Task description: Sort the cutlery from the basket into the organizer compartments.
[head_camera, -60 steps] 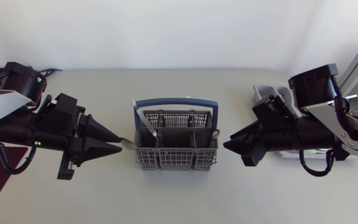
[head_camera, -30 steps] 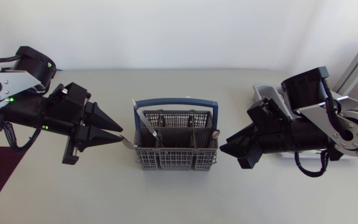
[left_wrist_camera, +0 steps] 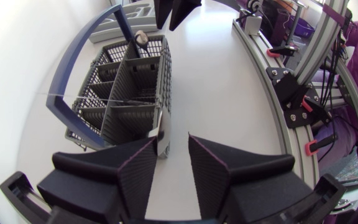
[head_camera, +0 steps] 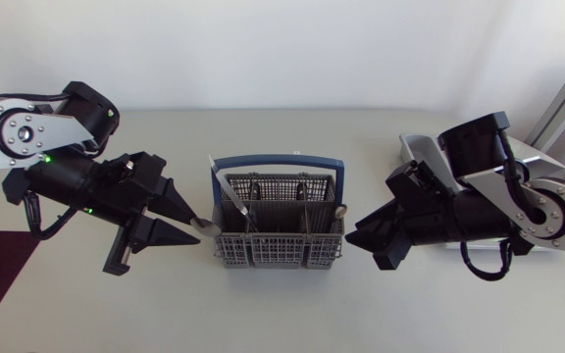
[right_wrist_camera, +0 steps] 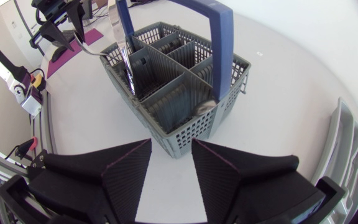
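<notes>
While both sets of fingers stand apart, the grey mesh basket [head_camera: 278, 245] with its blue handle [head_camera: 278, 161] sits just ahead of the left gripper [head_camera: 194, 226] and the right gripper [head_camera: 358, 242]. A silver utensil [left_wrist_camera: 162, 132] leans out just by the left fingertips.

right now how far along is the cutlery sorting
Done: nothing that shows. The visible strip of the organizer looks empty, though the right arm hides most of it. In hand: nothing. The left end effector is open, with a utensil poking out of the basket just ahead of it. The right end effector is open too, facing the basket. Left: every piece in the basket.
</notes>
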